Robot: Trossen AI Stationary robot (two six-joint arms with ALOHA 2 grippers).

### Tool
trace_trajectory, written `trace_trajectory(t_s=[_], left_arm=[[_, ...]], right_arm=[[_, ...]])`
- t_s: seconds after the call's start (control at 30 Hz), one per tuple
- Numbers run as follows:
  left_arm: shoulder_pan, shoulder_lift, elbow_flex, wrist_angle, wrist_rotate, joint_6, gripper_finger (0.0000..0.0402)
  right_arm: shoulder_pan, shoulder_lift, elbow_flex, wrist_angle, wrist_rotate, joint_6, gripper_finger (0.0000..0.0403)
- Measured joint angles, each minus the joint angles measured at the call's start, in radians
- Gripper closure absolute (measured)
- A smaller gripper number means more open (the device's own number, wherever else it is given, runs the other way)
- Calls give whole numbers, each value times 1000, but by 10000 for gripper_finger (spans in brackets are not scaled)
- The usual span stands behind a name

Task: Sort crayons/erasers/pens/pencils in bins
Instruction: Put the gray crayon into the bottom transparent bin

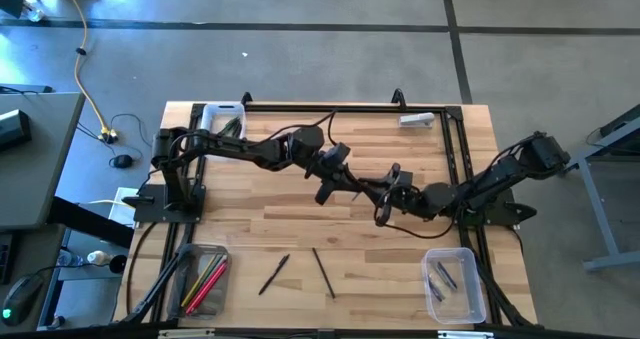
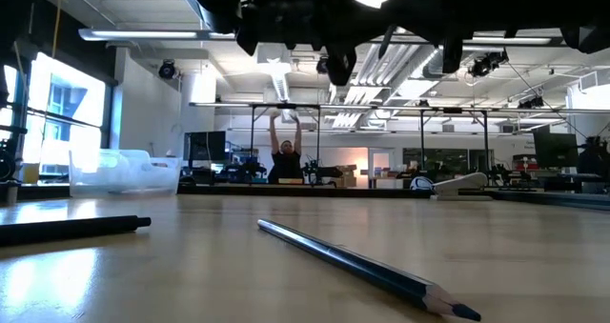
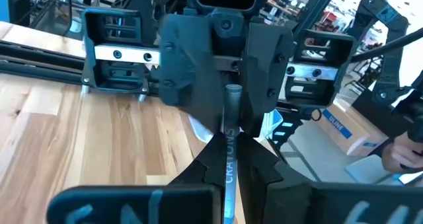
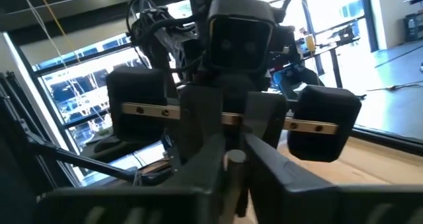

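A blue-grey crayon (image 3: 229, 161) with white lettering hangs over the middle of the table between my two grippers, which face each other. My left gripper (image 1: 352, 184) is shut on one end. My right gripper (image 1: 385, 194) is closing on the other end (image 4: 235, 160). Two dark pencils (image 1: 274, 274) (image 1: 322, 272) lie flat on the wood near the front edge. In the low view they show as a blue pencil (image 2: 362, 266) and a black stick (image 2: 71, 230). One bin (image 1: 205, 279) holds red, green and yellow sticks, another (image 1: 455, 284) holds grey ones. My left gripper pinches the crayon's lettered part (image 3: 229, 151) between its two fingers, which lie along it and point almost level toward the right arm. The crayon sticks out ahead of the fingers, clear of the table. My right gripper has its two fingers (image 3: 264, 72) on either side of the crayon's grey far end (image 3: 232, 92), coming level from the opposite side. In its own wrist view that round end (image 4: 235, 160) sits between the fingers.
A third, white bin (image 1: 222, 117) stands at the far left beside the left arm's base. A small white-grey object (image 1: 417, 120) lies at the far right. A black frame rail (image 1: 340, 109) runs along the far side and down the right side.
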Motion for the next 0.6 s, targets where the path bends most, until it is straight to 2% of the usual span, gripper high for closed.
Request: trace_trajectory(t_s=[0.1, 0.3, 0.43, 0.53, 0.6], left_arm=[[1, 0, 0, 0, 2, -20, 396], [16, -14, 0, -14, 17, -33, 359], [33, -65, 0, -78, -4, 62, 321], [35, -101, 0, -167, -73, 176, 303], [23, -113, 0, -209, -126, 233, 301]], right_arm=[[0, 0, 0, 3, -2, -8, 391], [0, -15, 1, 0, -3, -34, 382], [12, -75, 1, -8, -2, -66, 394], [45, -143, 5, -51, -3, -103, 398], [72, -196, 28, -146, -3, -115, 397]])
